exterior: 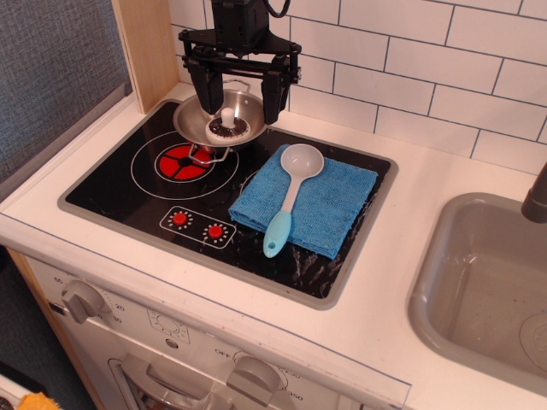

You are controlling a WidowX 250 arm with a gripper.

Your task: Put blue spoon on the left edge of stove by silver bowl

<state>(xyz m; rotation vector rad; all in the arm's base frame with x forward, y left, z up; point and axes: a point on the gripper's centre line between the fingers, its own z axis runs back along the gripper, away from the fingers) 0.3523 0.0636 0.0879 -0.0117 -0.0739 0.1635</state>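
The blue spoon (288, 196) lies on a blue terry cloth (305, 199) on the right half of the black stove (128, 195), its pale round bowl toward the back and its light blue handle pointing to the front. The silver bowl (224, 118) stands at the back of the stove by the red ringed burner (184, 161), with a dark disc and white knob inside. My gripper (240, 102) hangs open over the silver bowl, one finger over its inside and the other by its right rim, empty and well apart from the spoon.
A grey sink basin (479, 290) lies to the right, with a dark tap (537, 198) at its edge. A white tiled wall runs behind the stove and a wooden post (147, 47) stands at the back left. Two red knob marks (197, 225) sit at the stove's front.
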